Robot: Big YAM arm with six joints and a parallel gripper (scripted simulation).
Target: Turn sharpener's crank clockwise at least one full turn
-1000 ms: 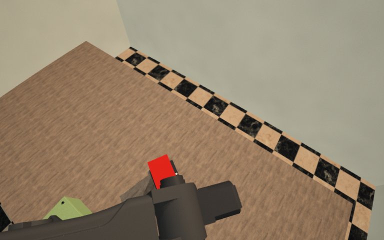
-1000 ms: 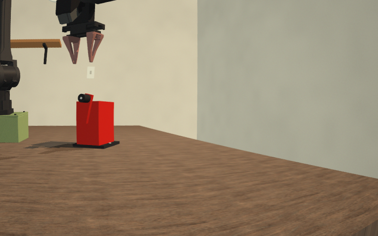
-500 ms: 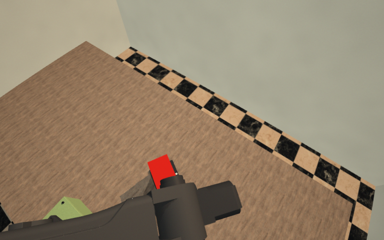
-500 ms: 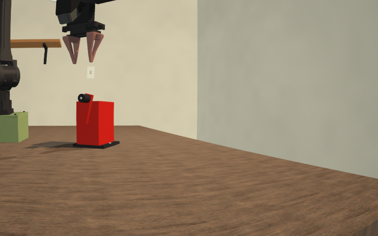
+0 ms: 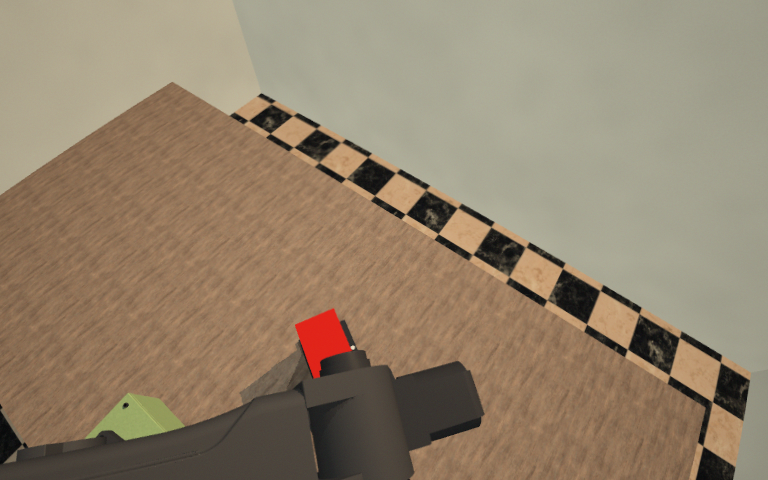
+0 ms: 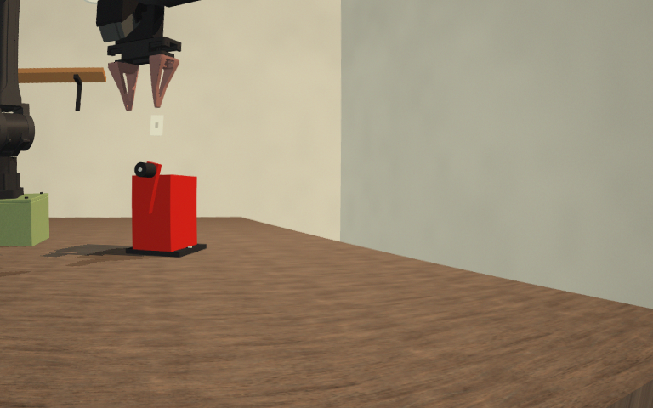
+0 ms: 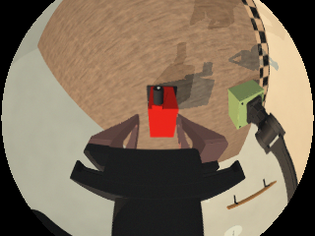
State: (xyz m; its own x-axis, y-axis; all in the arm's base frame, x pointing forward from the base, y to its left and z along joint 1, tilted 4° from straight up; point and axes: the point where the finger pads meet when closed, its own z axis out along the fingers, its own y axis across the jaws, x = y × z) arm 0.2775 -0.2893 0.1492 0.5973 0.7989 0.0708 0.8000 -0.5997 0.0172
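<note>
The pincer (image 6: pixel 142 106) hung with its two pinkish fingers (image 6: pixel 126 86) pointing straight down, about half open and holding nothing, well above the wooden table (image 6: pixel 337 312). Directly below it, with clear air between, stood the red sharpener (image 6: pixel 166 213) on its thin black base plate (image 6: pixel 192 249), and the crank (image 6: pixel 154 189) ran up the side of the box to a black handle knob (image 6: pixel 145 169) that sat almost under the fingertips, just above the box's top edge. Behind the pincer, towards the arm's foot, a green base block (image 6: pixel 23 220) rested on the table, well apart from the sharpener
</note>
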